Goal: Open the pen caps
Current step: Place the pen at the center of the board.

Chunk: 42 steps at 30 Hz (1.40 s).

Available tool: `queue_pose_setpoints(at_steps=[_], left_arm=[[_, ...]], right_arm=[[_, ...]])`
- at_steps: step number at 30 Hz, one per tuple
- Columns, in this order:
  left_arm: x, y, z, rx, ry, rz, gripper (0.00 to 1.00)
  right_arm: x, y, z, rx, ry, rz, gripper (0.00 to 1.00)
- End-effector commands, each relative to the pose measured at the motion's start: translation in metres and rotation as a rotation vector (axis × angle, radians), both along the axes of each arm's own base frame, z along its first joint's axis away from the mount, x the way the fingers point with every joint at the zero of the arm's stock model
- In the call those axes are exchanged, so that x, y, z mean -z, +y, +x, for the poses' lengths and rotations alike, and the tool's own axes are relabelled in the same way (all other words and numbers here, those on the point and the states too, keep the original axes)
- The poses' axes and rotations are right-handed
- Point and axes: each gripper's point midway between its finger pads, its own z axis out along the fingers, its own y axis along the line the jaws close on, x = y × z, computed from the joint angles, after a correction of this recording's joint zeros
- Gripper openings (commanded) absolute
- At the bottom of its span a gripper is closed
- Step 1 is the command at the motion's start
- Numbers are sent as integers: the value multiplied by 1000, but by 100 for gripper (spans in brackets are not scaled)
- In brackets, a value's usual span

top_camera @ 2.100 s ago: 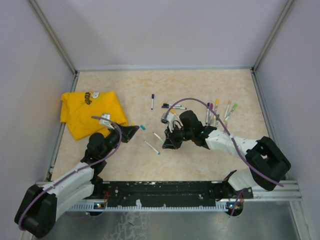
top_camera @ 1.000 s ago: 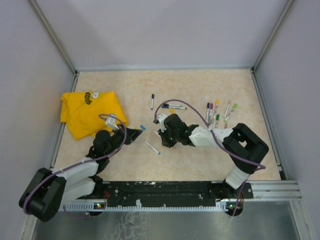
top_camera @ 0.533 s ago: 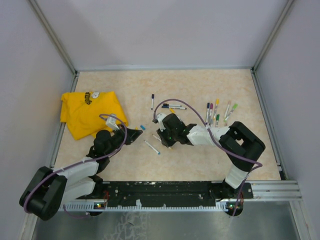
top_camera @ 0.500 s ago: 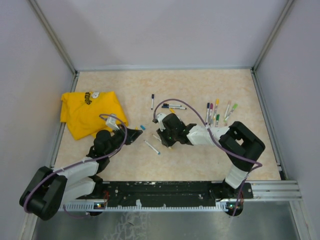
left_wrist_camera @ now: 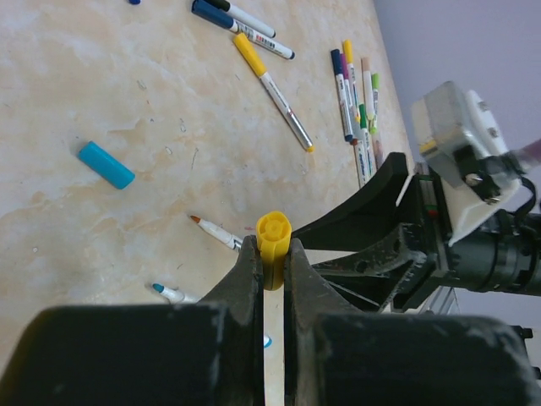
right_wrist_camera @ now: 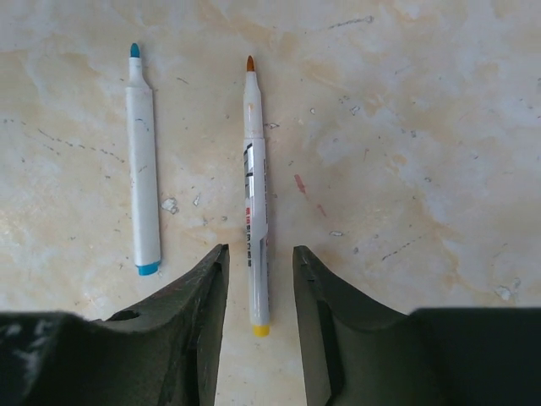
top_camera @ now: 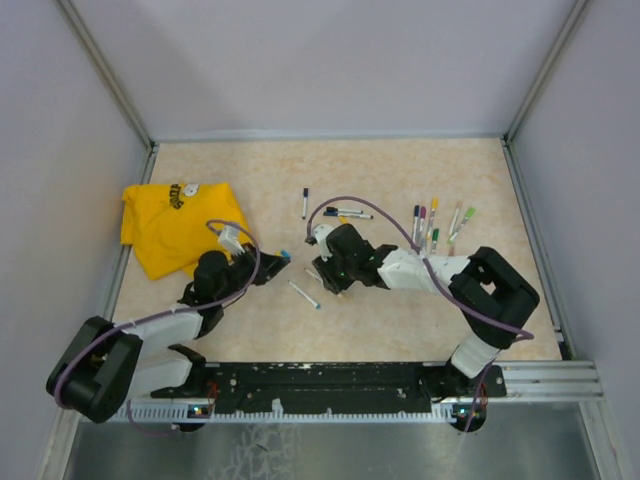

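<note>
A blue-tipped pen (right_wrist_camera: 142, 169) lay bare on the table (top_camera: 400, 320), right of the yellow shirt (top_camera: 180, 235) and nearer the arms than its lower edge. Just off the shirt's right corner, the left gripper (left_wrist_camera: 272, 254) was clamped tight on a yellow cap (left_wrist_camera: 273, 241), holding it clear of the table. A loose blue cap (left_wrist_camera: 106, 164) lay on the table just beyond it. Further right of the shirt, the right gripper (right_wrist_camera: 260, 262) was low with its jaws apart, straddling the rear end of an uncapped orange-tipped pen (right_wrist_camera: 254, 186) with a gap either side. Well right of the shirt, a row of capped pens (top_camera: 437, 225) lay together, and a black-capped pen (top_camera: 305, 203) lay between that row and the shirt.
</note>
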Motion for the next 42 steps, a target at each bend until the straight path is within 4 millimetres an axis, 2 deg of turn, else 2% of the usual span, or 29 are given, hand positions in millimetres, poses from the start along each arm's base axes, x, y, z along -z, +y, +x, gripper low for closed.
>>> queue_pose_setpoints(at_steps=[1, 7, 14, 19, 35, 42], left_arm=[[-3, -10, 8, 45, 21, 4, 1], [18, -18, 19, 53, 145, 57, 3], [40, -15, 37, -6, 265, 160, 4], [43, -14, 47, -43, 286, 215, 4], [49, -28, 72, -104, 325, 357, 4], [69, -34, 80, -114, 374, 423, 6]], right_arm=[[-58, 17, 17, -36, -143, 93, 37], [-76, 10, 20, -64, -166, 128, 40], [-99, -8, 18, -176, -161, 197, 41], [-114, -20, 13, -261, -190, 225, 41], [-126, -39, 21, -257, -215, 239, 41], [-128, -42, 24, -245, -224, 239, 40]])
